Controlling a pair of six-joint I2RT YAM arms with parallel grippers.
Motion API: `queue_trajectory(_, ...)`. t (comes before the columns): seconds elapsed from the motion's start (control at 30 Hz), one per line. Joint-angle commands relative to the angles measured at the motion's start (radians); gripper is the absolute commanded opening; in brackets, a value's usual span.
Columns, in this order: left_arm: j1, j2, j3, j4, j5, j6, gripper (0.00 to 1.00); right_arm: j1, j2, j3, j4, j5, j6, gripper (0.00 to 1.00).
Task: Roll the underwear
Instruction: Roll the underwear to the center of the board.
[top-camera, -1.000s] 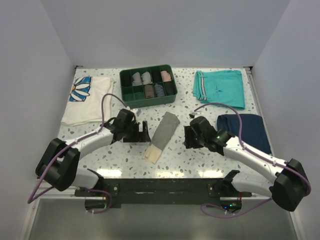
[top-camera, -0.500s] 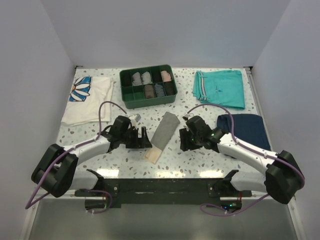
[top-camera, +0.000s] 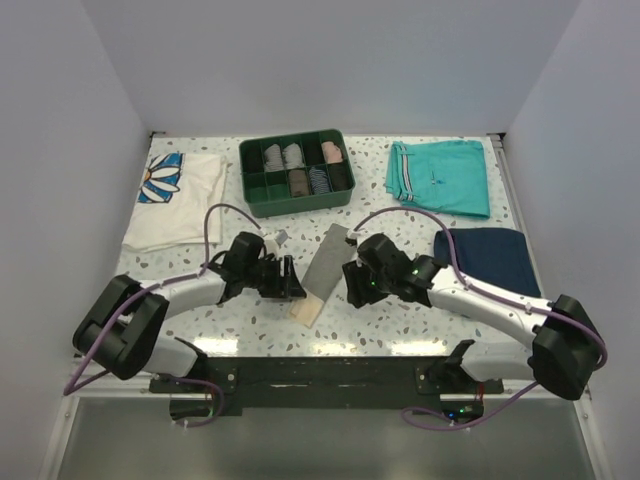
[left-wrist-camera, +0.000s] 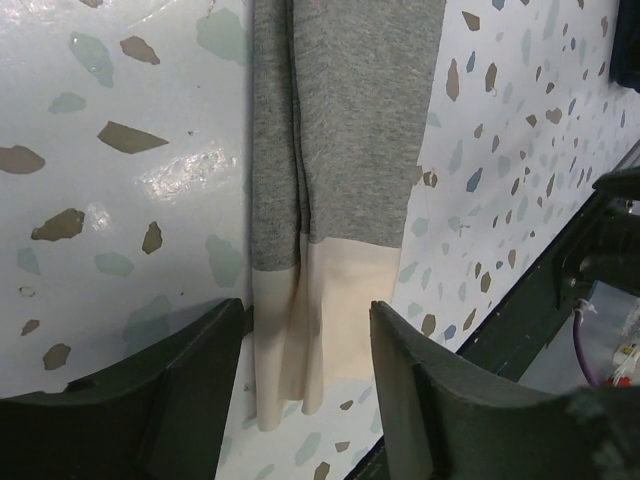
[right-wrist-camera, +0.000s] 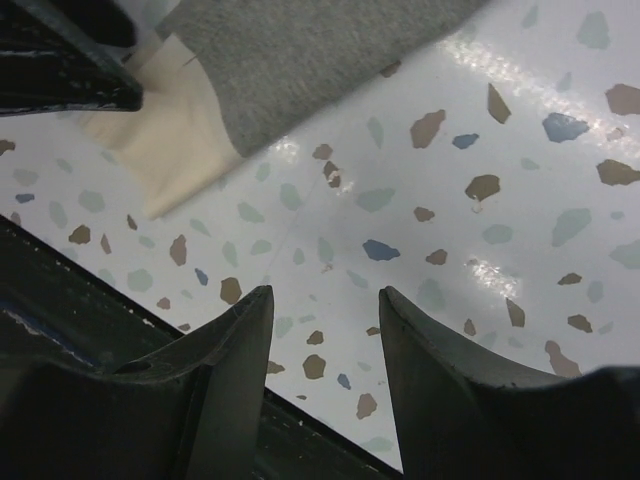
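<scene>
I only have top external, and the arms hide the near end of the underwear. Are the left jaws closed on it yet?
Observer: No. The left wrist view shows the left gripper open. Its fingers straddle the beige band at the end of the underwear, and nothing is pinched.
Operator: Is the right gripper on cloth?
Observer: No. The right wrist view shows the right gripper open over bare table. The beige band lies up-left of its fingers, outside the gap.
Operator: Has any roll been started?
Observer: None. In the left wrist view the underwear lies flat, folded lengthwise, with layered edges showing along its left side.
</scene>
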Motion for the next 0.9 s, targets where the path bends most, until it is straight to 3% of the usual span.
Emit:
queue_trajectory(0.0, -0.006, 0.063, 0.005, -0.033, -0.017, 0.006, 0.57, 0.060, 0.011, 0.064, 0.014, 0.045, -0.045, 0.50)
queue_trajectory(0.2, -0.015, 0.100, 0.013, -0.038, -0.014, 0.022, 0.52, 0.134, 0.019, 0.075, 0.022, 0.060, -0.078, 0.50)
queue_trajectory(0.53, -0.017, 0.178, 0.037, -0.085, -0.022, 0.048, 0.26, 0.307, 0.105, 0.153, 0.010, 0.172, -0.201, 0.50)
queue_trajectory(0.87, -0.017, 0.204, 0.065, -0.118, -0.033, 0.063, 0.20, 0.430, 0.281, 0.225, 0.057, 0.235, -0.282, 0.50)
